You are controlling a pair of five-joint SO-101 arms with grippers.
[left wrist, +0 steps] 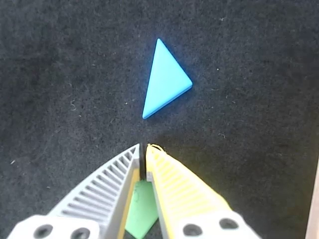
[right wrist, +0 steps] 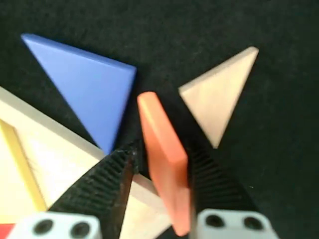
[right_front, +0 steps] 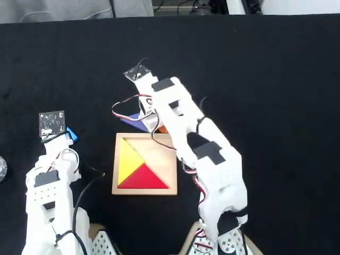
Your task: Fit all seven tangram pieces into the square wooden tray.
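Tray (right_front: 144,189) lies partly under your right gripper (right wrist: 164,149), which is clamped on an orange piece (right wrist: 159,132) standing on edge between a blue triangle (right wrist: 92,84) and a pale wooden triangle (right wrist: 219,94). Gripped that way, it could twist or slip, or nudge the blue triangle close by the rim. Your left gripper (left wrist: 144,148) is closed just short of a light blue triangle (left wrist: 164,79); whether the green piece (left wrist: 141,211) behind its fingertips is pinched or lying underneath is unclear.
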